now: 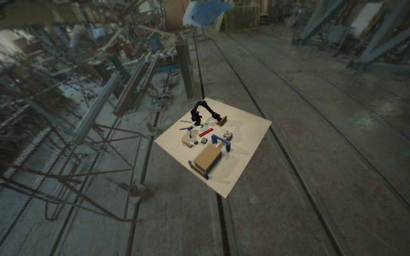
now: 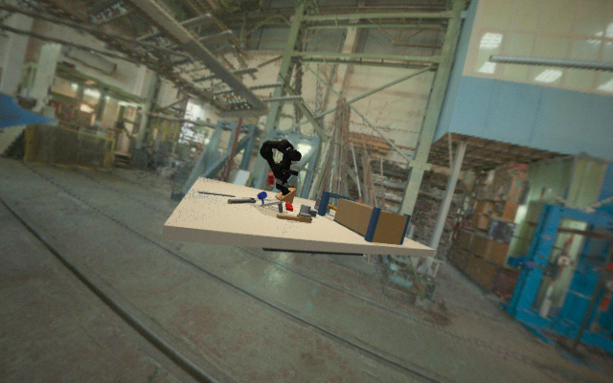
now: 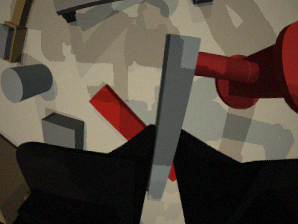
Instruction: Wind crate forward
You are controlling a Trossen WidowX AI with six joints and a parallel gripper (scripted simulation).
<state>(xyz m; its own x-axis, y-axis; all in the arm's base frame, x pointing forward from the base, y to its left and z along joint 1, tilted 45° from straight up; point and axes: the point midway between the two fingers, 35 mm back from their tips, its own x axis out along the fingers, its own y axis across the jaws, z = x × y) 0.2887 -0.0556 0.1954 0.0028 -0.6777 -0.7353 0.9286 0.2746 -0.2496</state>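
The gripper (image 3: 162,183) pinches the grey handle (image 3: 172,106) above the counter (image 3: 226,136); next, carry its key to the winch (image 1: 227,135) hole.

1. Floor (image 2: 96,306): worn grey concrete with reddish stains, crossed by long dark rails (image 1: 288,160).
2. Structure: pale green steel columns (image 2: 431,124) and cross-braced trusses carrying a high roof.
3. Right side: blue upper wall (image 2: 527,120) below a pale panelled wall, with blue machinery (image 2: 551,268) at floor level.
4. Left side, top view: rusty brown lattice frames (image 1: 64,166) and stacked beams.
5. Table (image 2: 230,230): a pale beige slab.
6. Light: soft, diffuse daylight.
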